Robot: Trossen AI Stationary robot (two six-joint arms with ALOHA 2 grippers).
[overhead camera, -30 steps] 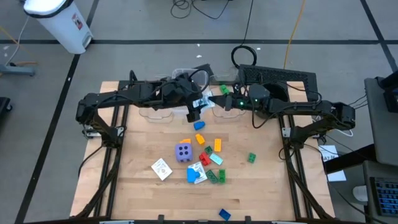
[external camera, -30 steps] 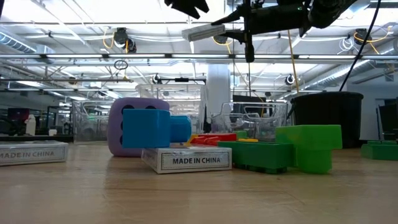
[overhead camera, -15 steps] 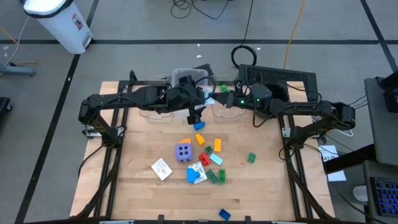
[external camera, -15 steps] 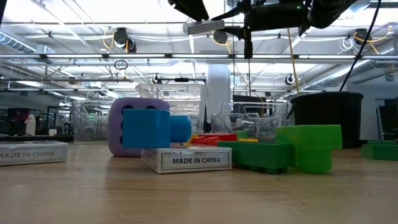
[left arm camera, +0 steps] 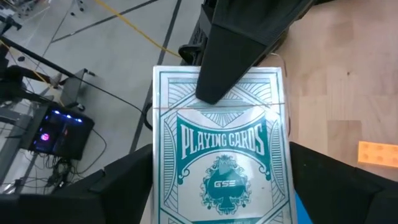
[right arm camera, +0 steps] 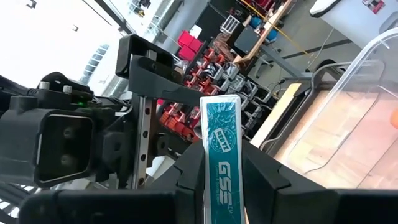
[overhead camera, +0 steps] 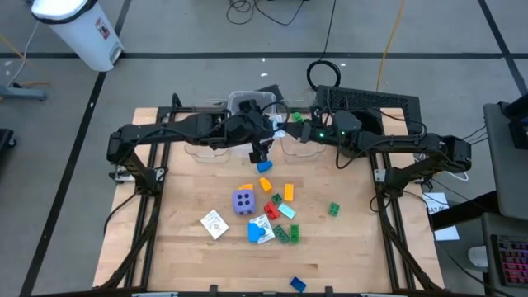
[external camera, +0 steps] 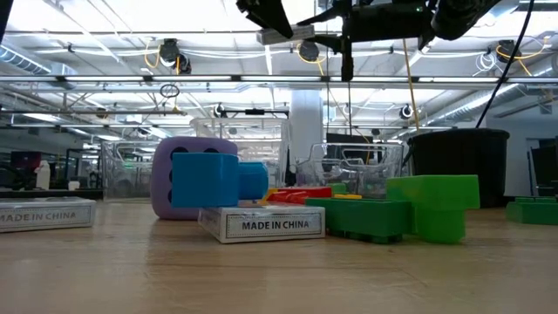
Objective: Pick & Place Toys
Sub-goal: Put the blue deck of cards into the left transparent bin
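Holding a deck (left arm camera: 224, 155) of playing cards in mid-air: right gripper (overhead camera: 285, 137) is clamped on it, above the far middle of the table (overhead camera: 165, 247).

- Right wrist view: deck seen edge-on, teal, pinched between that gripper's two fingers (right arm camera: 186, 174).
- Left wrist view: deck face-on, "PLAYING CARDS" readable. One dark right-gripper finger lies across its upper face.
- Left gripper (overhead camera: 261, 151) is right at the deck, jaws wide apart, one finger (left arm camera: 118, 186) on each side of the box. Fingers sit very close to the box edges; cannot tell whether they touch.
- Low view: both grippers up at the top of frame, deck a pale bar between them, well clear of the tabletop.

Rest of the toys are on the table, untouched:
- blue brick (overhead camera: 264, 166) just below the left gripper, near it
- purple die (overhead camera: 243, 201) mid-table, orange bricks (overhead camera: 288, 193) just right of it
- second deck (overhead camera: 214, 223) lying flat, left of and nearer than the die
- cluster of red, green and blue bricks (overhead camera: 276, 229) with more cards, just right of the second deck
- lone green brick (overhead camera: 334, 209) off to the right
- lone blue piece (overhead camera: 298, 285) at the near edge, well apart

Clear bins (overhead camera: 206, 150) sit along the far side under the arms. Black pot (external camera: 458, 166) at the far right corner.
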